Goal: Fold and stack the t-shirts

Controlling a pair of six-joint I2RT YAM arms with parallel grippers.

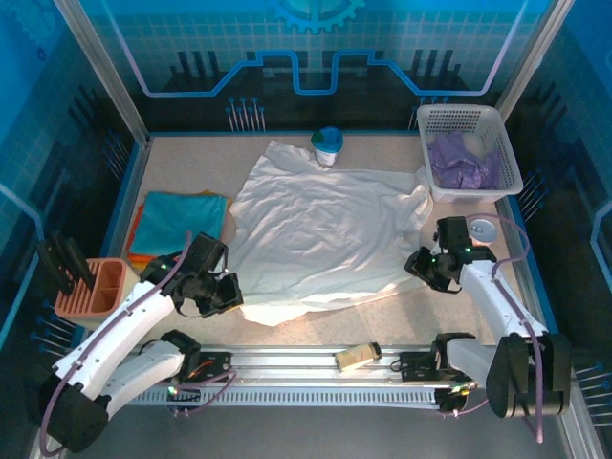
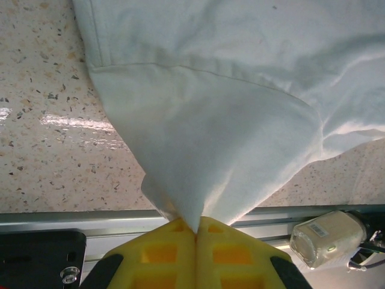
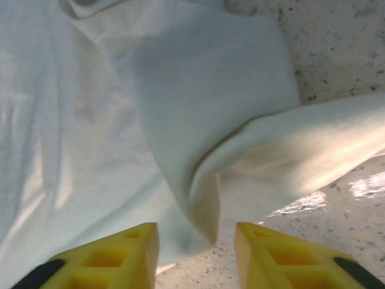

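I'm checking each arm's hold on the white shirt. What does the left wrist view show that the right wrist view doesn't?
Left wrist view: the left gripper is shut on a pinched corner of the white t-shirt, and the cloth fans out from the jaws like a tent. A metal rail and a small beige block lie at the near edge.
Right wrist view: the right gripper has its jaws apart, with a loose fold of the shirt lying between them, unclamped.
Both: the same white shirt on the speckled tabletop.
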